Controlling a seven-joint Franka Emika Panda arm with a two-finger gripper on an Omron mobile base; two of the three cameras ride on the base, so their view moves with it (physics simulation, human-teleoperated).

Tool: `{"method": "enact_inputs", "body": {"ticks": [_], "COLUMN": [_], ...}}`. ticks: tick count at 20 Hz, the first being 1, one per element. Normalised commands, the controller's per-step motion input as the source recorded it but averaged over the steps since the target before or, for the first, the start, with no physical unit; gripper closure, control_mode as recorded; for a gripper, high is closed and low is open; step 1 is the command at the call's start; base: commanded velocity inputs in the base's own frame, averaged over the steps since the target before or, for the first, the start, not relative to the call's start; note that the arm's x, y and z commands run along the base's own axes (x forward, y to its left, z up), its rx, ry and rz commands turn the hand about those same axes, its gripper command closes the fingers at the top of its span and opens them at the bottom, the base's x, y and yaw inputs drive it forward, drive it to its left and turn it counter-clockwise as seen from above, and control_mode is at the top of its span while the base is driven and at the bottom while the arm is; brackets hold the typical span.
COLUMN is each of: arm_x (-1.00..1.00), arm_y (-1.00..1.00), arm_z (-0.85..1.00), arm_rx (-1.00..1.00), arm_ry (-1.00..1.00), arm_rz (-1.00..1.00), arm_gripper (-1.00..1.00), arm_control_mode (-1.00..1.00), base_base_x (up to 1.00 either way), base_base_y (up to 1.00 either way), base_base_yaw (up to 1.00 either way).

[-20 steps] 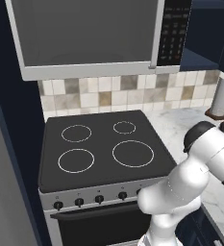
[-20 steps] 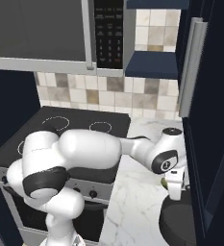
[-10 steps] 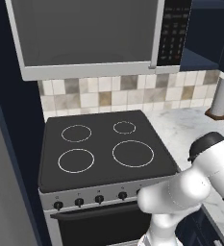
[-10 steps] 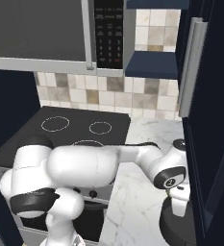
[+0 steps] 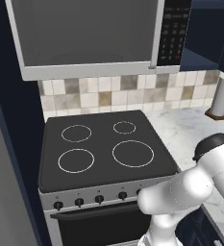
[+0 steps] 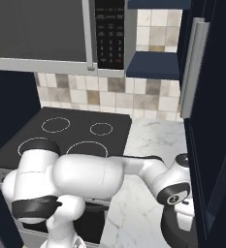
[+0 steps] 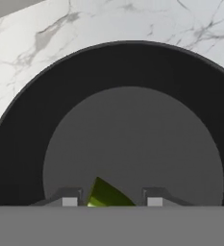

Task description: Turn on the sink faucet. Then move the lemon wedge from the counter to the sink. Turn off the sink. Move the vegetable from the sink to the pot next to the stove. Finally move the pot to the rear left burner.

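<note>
The black pot (image 7: 22, 129) lies right below my hand on the white marble counter (image 7: 31, 43), its grey floor bare. My gripper (image 7: 112, 202) hangs over the pot's inside, shut on the green vegetable, which shows between the two finger tips. In the right base view the gripper (image 6: 185, 220) points down into the pot (image 6: 169, 231) at the counter's near right end. The stove (image 5: 108, 149) with its white burner rings sits to the left, nothing on it.
A microwave (image 5: 89, 33) hangs over the stove (image 6: 75, 131). A paper towel roll (image 5: 222, 96) stands at the back of the counter (image 5: 190, 127). A dark tall cabinet (image 6: 211, 121) rises close beside the pot on the right.
The arm has swung further right and down, bringing the hand with the vegetable low over the pot. The stove and counter have not shifted.
</note>
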Motion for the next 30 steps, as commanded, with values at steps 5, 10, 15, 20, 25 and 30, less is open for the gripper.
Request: {"method": "enact_inputs", "body": {"ticks": [5,10,15,20,25,30], "arm_x": [-0.02,0.0,-0.09,-0.06,-0.02,-0.06], "arm_y": [-0.16,-0.01,0.0,0.0,0.0,0.0], "arm_z": [-0.05,-0.05,-0.1,-0.17,-0.22,-0.18], "arm_rx": [0.0,0.0,0.0,0.0,0.0,0.0], "arm_ry": [0.0,0.0,0.0,0.0,0.0,0.0], "arm_rz": [0.0,0.0,0.0,0.0,0.0,0.0], "arm_gripper": [1.0,1.0,1.0,1.0,1.0,1.0], "arm_control_mode": [-1.0,-1.0,-1.0,-1.0,-1.0,-1.0], "base_base_x": [0.0,0.0,0.0,0.0,0.0,0.0], "base_base_y": [0.0,0.0,0.0,0.0,0.0,0.0], "base_base_yaw": [0.0,0.0,0.0,0.0,0.0,0.0]}}
